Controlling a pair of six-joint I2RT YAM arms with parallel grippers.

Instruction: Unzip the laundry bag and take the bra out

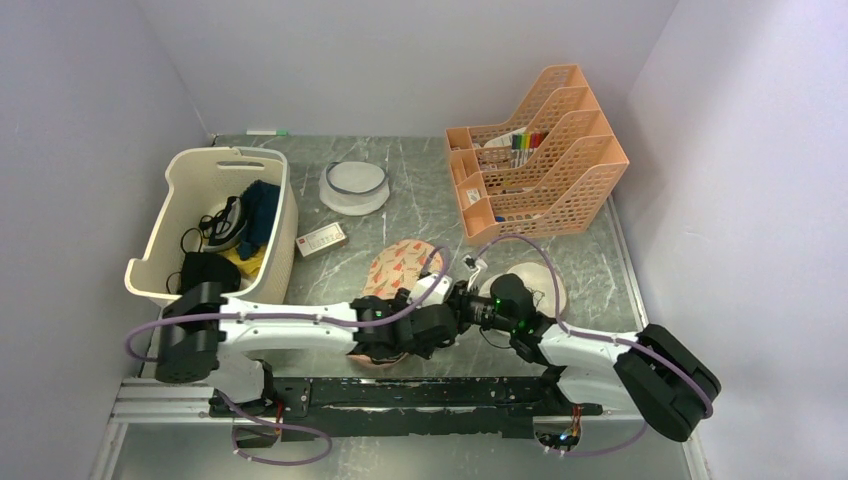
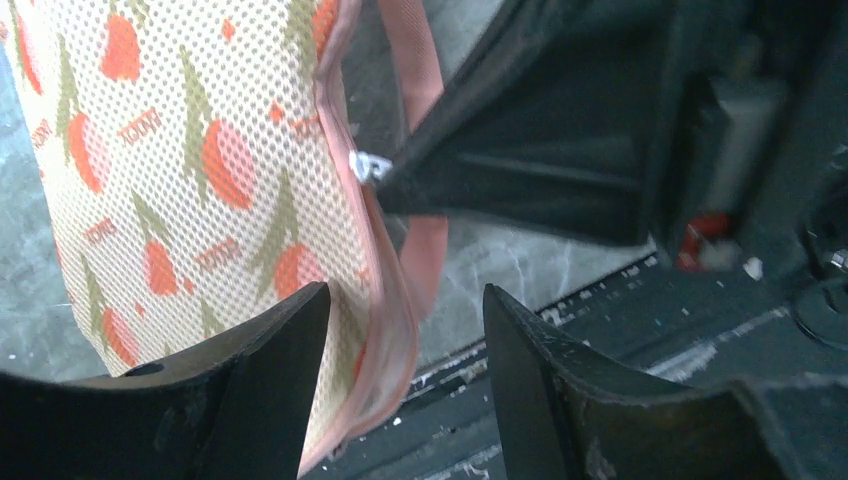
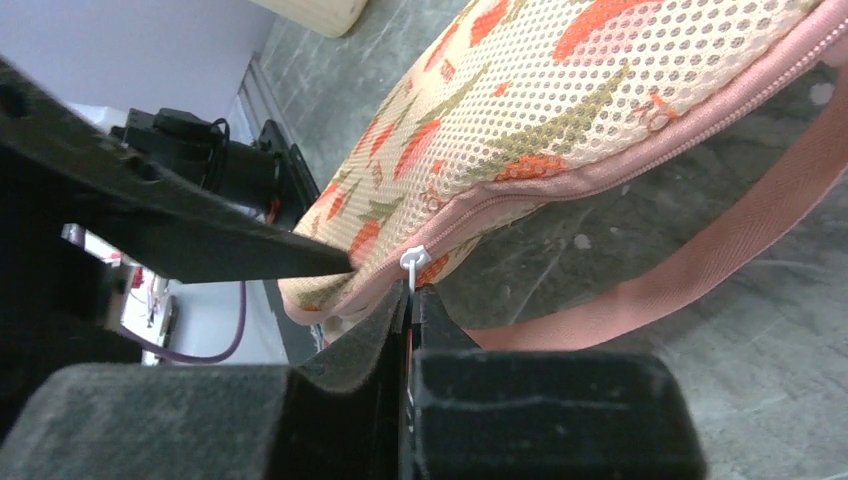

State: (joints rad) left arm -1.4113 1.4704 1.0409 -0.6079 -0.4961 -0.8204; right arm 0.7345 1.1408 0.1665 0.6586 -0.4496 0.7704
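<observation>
The laundry bag (image 1: 398, 266) is a peach floral pouch lying on the marble table, just beyond both wrists. Its pink zip edge (image 3: 600, 170) and pink loop (image 3: 700, 270) show in the right wrist view. My right gripper (image 3: 410, 295) is shut on the small white zip pull (image 3: 412, 260) at the bag's edge. My left gripper (image 2: 405, 330) is open, one finger over the floral fabric (image 2: 200, 200) and the pink edge hanging between the jaws. The zip pull also shows in the left wrist view (image 2: 368, 165). The bra does not show in any view.
A cream slotted basket (image 1: 160, 225) with dark clothes stands at the left. A round white disc (image 1: 353, 188) and a small box (image 1: 321, 240) lie behind the bag. An orange file rack (image 1: 540, 160) is at the back right. A pale rounded thing (image 1: 545, 285) lies behind the right arm.
</observation>
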